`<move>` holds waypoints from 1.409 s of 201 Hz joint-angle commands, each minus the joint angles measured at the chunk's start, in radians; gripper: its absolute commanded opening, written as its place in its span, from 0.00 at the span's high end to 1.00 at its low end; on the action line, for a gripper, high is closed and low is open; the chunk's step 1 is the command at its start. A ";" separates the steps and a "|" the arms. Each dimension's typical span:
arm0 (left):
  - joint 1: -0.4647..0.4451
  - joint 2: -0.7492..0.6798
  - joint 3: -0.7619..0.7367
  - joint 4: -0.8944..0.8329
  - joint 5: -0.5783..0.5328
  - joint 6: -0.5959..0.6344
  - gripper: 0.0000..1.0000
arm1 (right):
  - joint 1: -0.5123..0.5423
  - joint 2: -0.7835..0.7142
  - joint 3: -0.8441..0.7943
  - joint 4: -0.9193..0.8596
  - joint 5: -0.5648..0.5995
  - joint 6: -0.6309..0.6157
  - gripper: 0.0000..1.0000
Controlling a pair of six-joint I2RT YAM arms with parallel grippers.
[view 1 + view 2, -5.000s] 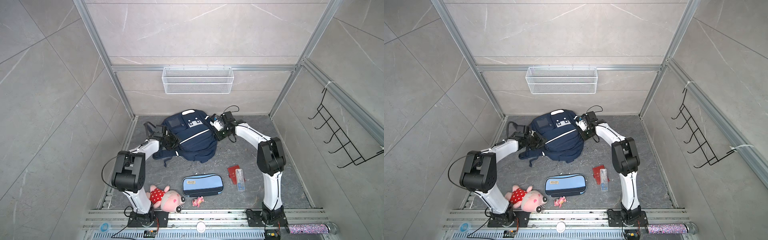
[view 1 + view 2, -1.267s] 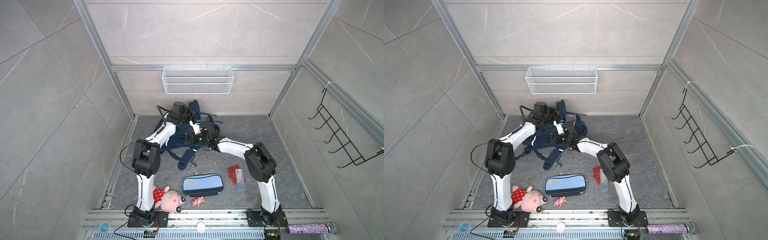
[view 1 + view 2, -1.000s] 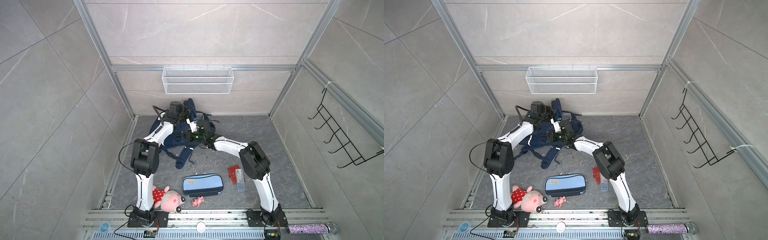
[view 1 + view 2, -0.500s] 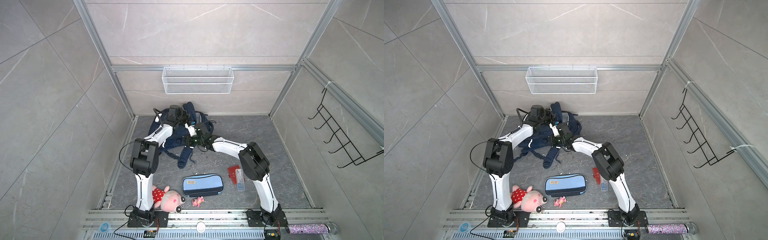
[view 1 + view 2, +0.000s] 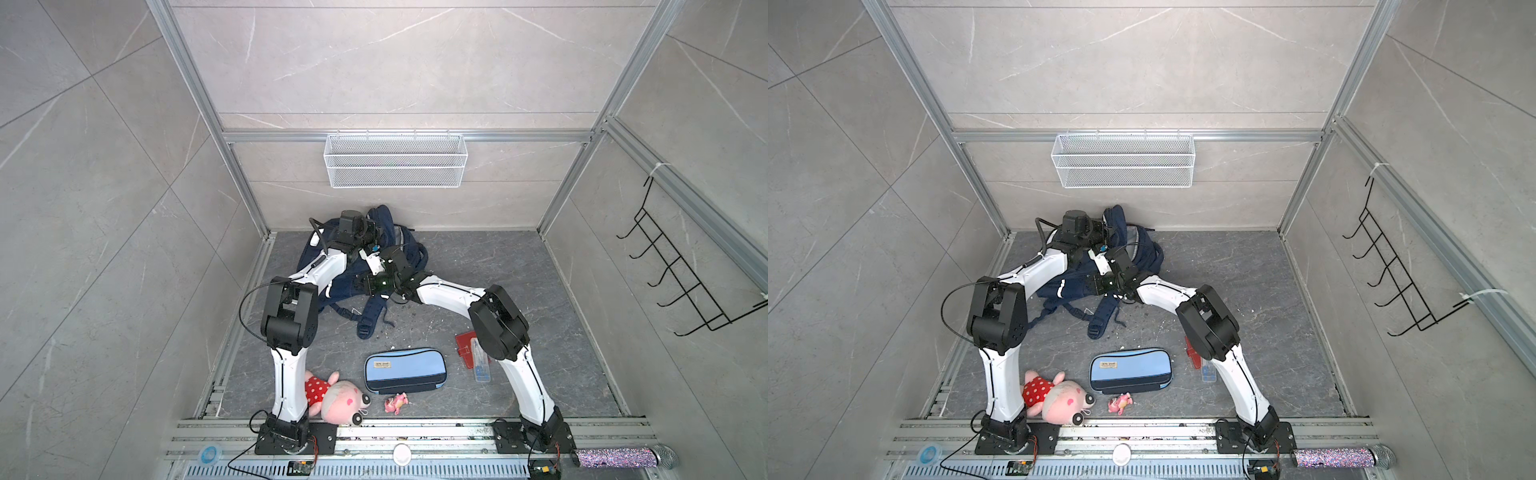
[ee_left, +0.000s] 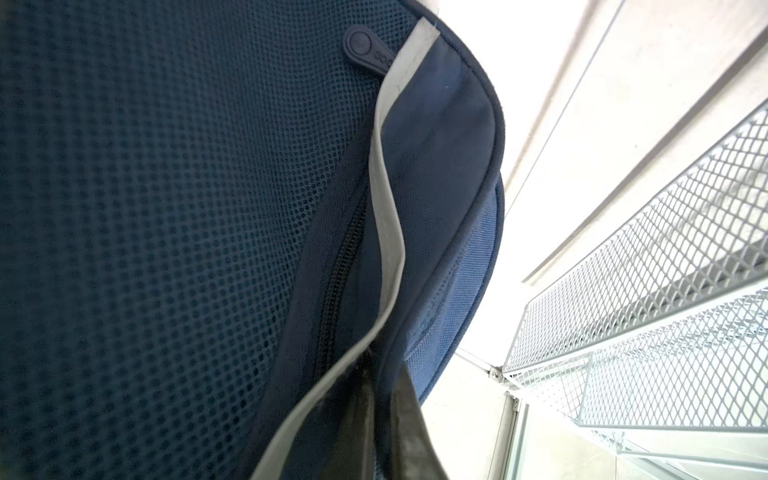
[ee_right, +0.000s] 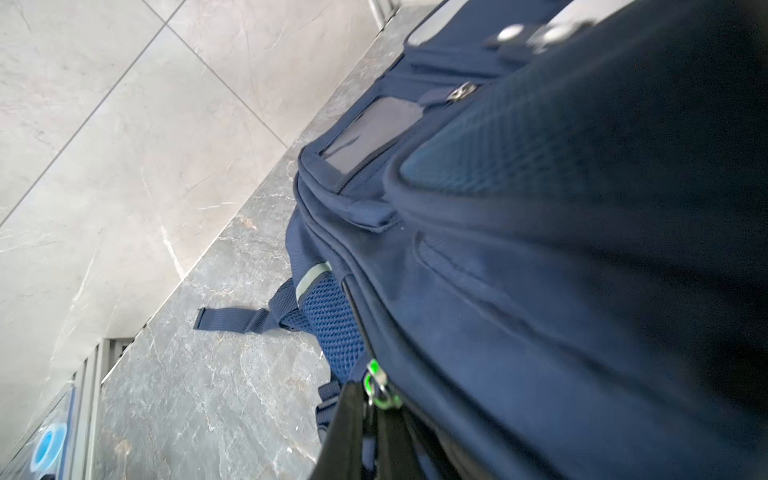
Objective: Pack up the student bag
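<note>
The navy student bag [image 5: 384, 218] [image 5: 1115, 216] stands raised near the back wall, its shoulder straps [image 5: 370, 316] trailing on the floor. My left gripper [image 5: 375, 233] [image 5: 1104, 232] is at the bag's top. In the left wrist view it [image 6: 380, 399] is shut on a navy fold beside a zip and a white stripe [image 6: 386, 216]. My right gripper [image 5: 366, 286] [image 5: 1097, 286] is lower on the bag. In the right wrist view it [image 7: 370, 409] is shut on the bag's edge by a metal zip ring [image 7: 376, 386]. What the fingertips pinch is hidden by fabric.
A light-blue pencil case [image 5: 405, 370] lies at the front centre, with a pink plush toy [image 5: 332, 395] and a small pink figure [image 5: 395, 404] near it. A red item [image 5: 463, 349] and a clear case [image 5: 482, 370] lie under the right arm. A wire basket [image 5: 395, 166] hangs on the back wall and a hook rack [image 5: 681, 282] on the right wall.
Five seconds ago the bag lay flat, face up; now it is pulled up toward the back wall. Over the last second the right gripper has sunk slightly to the front left with the bag's lower part.
</note>
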 commanded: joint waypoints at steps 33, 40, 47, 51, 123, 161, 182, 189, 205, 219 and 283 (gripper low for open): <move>-0.076 -0.061 0.028 0.273 0.043 -0.098 1.00 | 0.118 0.010 -0.006 -0.010 -0.277 -0.025 0.95; -0.076 -0.062 0.025 0.275 0.044 -0.101 1.00 | 0.118 0.002 -0.018 -0.001 -0.282 -0.025 0.94; -0.075 -0.064 0.020 0.274 0.046 -0.095 1.00 | 0.118 -0.004 -0.027 0.004 -0.290 -0.024 0.93; -0.075 -0.066 0.017 0.272 0.046 -0.092 1.00 | 0.118 -0.009 -0.033 0.008 -0.293 -0.024 0.92; -0.057 -0.091 -0.005 0.150 0.069 0.057 1.00 | 0.115 -0.055 -0.082 0.092 -0.292 0.025 0.79; -0.021 -0.122 -0.022 0.070 0.107 0.163 1.00 | 0.068 -0.166 -0.210 0.113 -0.233 0.014 0.67; 0.002 -0.136 -0.055 0.065 0.129 0.184 1.00 | 0.043 -0.239 -0.282 0.119 -0.202 0.010 0.57; 0.011 -0.137 -0.060 0.062 0.139 0.196 1.00 | 0.037 -0.261 -0.305 0.120 -0.196 0.010 0.52; 0.028 -0.131 -0.064 0.055 0.160 0.212 1.00 | 0.027 -0.313 -0.345 0.101 -0.184 -0.001 0.43; 0.043 -0.112 -0.048 0.053 0.199 0.220 1.00 | 0.019 -0.367 -0.396 0.084 -0.177 -0.010 0.38; 0.065 -0.029 0.062 -0.095 0.284 0.391 1.00 | -0.073 -0.712 -0.647 -0.148 -0.164 -0.044 0.20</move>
